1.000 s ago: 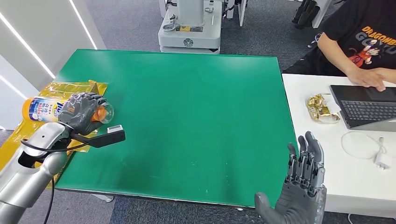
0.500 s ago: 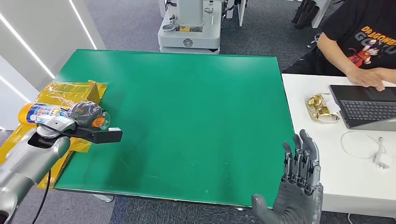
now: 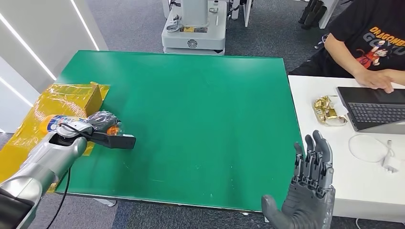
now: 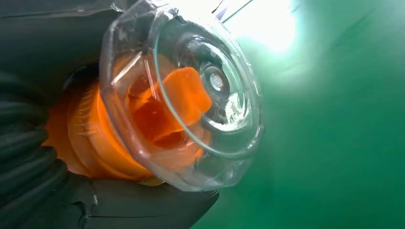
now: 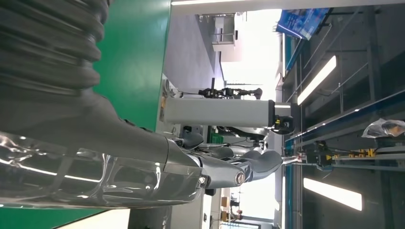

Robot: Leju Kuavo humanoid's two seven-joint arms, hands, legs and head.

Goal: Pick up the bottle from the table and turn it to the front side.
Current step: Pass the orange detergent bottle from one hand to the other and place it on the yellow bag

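1. We faced a green table (image 3: 200, 109) with yellow wrapping (image 3: 57, 102) at its left edge.
2. Our left hand (image 3: 98, 121) grasped the bottle (image 3: 59, 121) on its side near that edge, clear cap (image 4: 191, 95) pointing toward the table's centre, probably so we could lay it down on the table.
3. Our right hand (image 3: 308, 191) hung released, fingers spread, off the near right corner.
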